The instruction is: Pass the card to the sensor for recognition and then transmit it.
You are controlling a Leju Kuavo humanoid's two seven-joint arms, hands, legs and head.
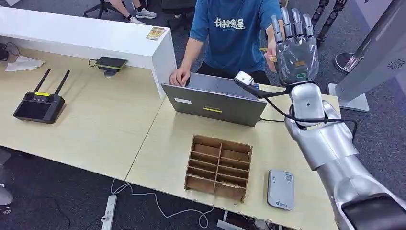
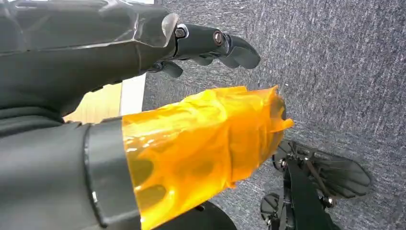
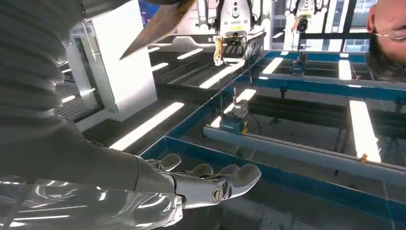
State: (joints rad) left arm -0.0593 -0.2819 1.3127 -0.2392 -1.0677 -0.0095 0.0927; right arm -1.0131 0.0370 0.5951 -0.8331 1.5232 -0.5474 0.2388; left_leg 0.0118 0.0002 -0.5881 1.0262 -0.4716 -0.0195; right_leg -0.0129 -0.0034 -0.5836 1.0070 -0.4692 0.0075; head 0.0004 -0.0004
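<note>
Remote controller (image 1: 39,102) with two antennas lies far left on the table (image 1: 110,134); the laptop (image 1: 214,102) sits mid-table, the cardboard divider tray (image 1: 219,167) in front, the white card reader (image 1: 280,189) to its right; your right hand (image 1: 293,45) is raised toward the person in blue (image 1: 232,33), fingers extended and apart, gripping nothing; the card (image 1: 269,56) sits at the person's fingers beside it, though contact is unclear. Your left hand (image 2: 158,96) hangs over carpet, apparently empty; its fingers are extended, not curled. Withdraw early and the card could drop.
</note>
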